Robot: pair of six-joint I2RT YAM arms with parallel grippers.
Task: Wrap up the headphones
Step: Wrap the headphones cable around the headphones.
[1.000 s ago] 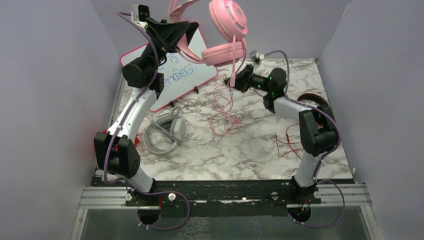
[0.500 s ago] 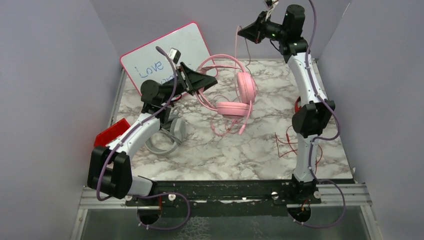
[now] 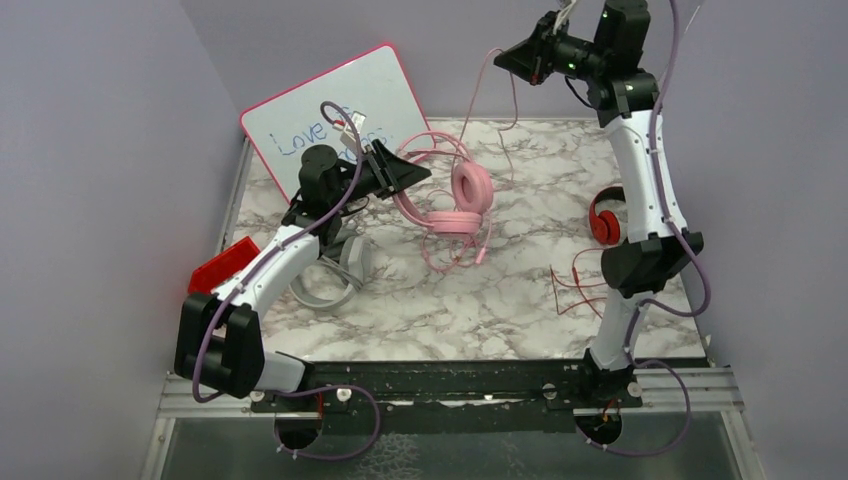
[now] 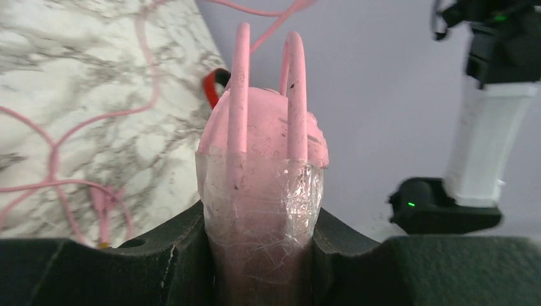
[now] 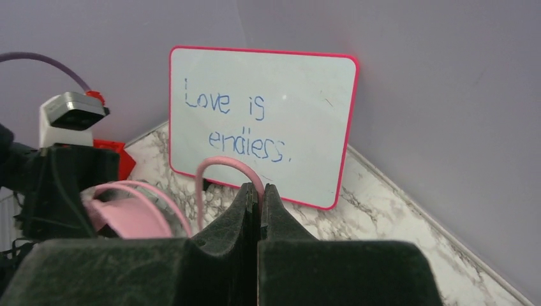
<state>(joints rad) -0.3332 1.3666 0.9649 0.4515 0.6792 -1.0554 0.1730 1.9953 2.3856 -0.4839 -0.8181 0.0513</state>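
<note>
My left gripper is shut on the headband of the pink headphones, holding them well above the marble table; the headband fills the left wrist view. My right gripper is raised high at the back and shut on the pink cable, which runs down to the pink pair and loops on the table; the cable shows pinched in the right wrist view. The grey/white headphones lie under my left arm. The red-and-black pair lies by my right arm.
A whiteboard with a pink rim leans in the back left corner. A red thing lies at the left edge. A thin red cable trails on the table at the right. Purple walls close in three sides.
My left gripper came down from high with the pink headphones but is still well above the table. My right gripper rose higher at the back, pulling the pink cable up.
</note>
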